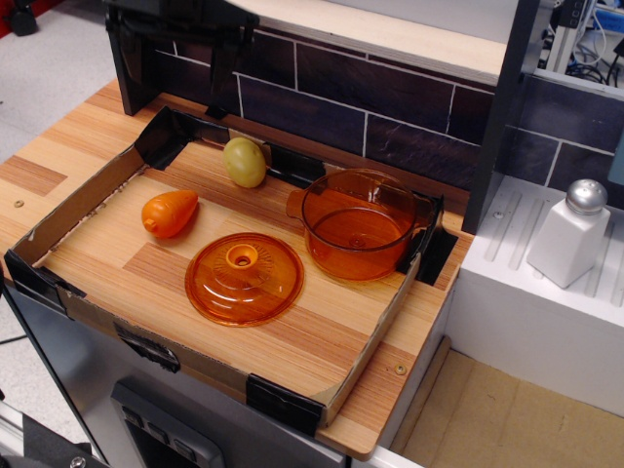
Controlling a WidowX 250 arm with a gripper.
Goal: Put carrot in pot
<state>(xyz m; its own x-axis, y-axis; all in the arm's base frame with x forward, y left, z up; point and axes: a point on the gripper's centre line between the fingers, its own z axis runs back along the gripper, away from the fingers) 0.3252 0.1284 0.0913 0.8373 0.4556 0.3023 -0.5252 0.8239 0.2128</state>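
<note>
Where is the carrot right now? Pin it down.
The carrot lies on the left of the cardboard tray, left of the lid and below-left of the yellow-green ball.

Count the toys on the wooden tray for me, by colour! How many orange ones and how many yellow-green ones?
Orange: 3 (carrot, pot, lid)
Yellow-green: 1 (potato-like ball)
Total: 4

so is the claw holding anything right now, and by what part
Nothing is held. The claw hangs at the top left, its fingers over the back wall with nothing between them. The carrot lies untouched on the board, left of the pot.
</note>
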